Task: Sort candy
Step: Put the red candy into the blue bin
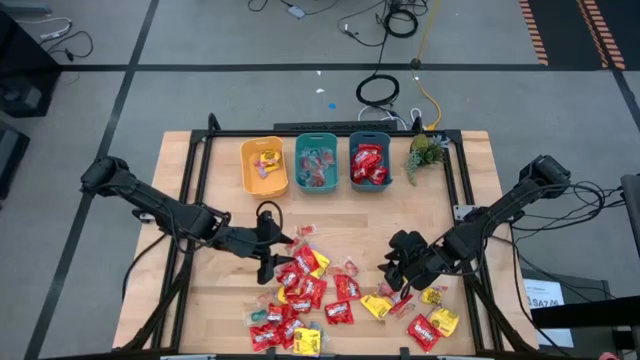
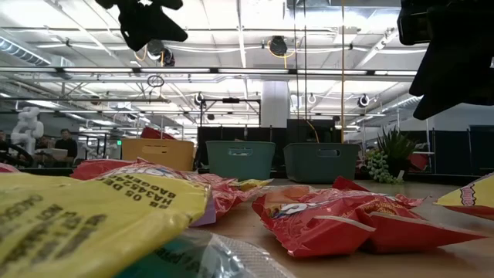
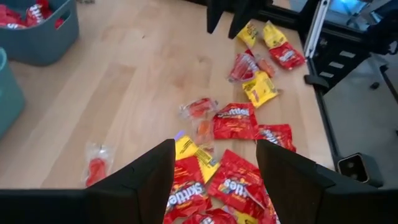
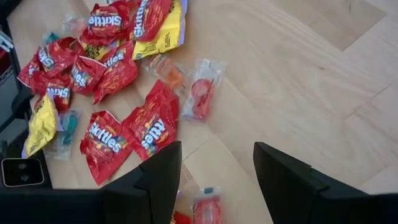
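Candy [image 4: 102,138] wrappers: glossy, crinkled red and yellow film, some clear. Desk [image 1: 450,190]: pale, smooth wood, matt. Bins [image 1: 316,160]: matt plastic.

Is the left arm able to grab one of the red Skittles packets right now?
Probably yes: the left end effector hangs open well above the red Skittles packets, with nothing between them.

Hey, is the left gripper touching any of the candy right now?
Apart. In the left wrist view the left gripper has its fingers spread with nothing between them, and the candy lies on the table below them.
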Controlling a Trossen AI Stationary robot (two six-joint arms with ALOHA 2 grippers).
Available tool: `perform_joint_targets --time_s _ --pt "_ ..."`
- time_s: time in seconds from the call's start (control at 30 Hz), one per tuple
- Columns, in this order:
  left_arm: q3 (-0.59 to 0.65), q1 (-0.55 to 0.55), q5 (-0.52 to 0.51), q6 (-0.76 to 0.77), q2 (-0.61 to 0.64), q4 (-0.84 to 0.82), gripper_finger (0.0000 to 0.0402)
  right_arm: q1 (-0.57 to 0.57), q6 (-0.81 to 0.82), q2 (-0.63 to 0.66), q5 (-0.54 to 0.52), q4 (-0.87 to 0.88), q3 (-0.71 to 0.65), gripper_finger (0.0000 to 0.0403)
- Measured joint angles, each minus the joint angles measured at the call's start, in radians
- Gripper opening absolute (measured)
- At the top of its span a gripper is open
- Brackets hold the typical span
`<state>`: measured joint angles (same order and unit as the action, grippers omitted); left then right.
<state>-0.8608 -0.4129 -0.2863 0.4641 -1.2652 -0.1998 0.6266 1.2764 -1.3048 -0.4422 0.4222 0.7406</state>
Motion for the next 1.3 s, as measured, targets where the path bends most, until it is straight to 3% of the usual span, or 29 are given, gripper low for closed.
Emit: perform_joint_targets --time_s 0.37,0.57,0.73,1.1,1.3 --pt "0.000 -0.012 -0.016 0.019 -0.037 -0.028 0.0235 0.000 0.000 -0.002 -0.007 0.000 0.000 0.0192" --pt "0.001 -0.049 -0.003 0.085 -0.161 -0.071 0.0235 -0.001 -0.001 -0.002 -0.039 -0.010 0.000 0.0192" --pt "0.001 -0.053 0.086 0.169 -0.263 -0.077 0.0235 -0.001 0.001 -0.003 -0.038 -0.022 0.000 0.0192" --pt "-0.001 -0.053 0.129 0.185 -0.440 -0.075 0.0234 -0.001 0.002 -0.003 -0.037 -0.039 0.000 0.0192" --pt "-0.002 -0.053 0.139 0.185 -0.458 -0.071 0.0190 -0.001 0.002 -0.003 -0.032 -0.041 0.000 0.0192"
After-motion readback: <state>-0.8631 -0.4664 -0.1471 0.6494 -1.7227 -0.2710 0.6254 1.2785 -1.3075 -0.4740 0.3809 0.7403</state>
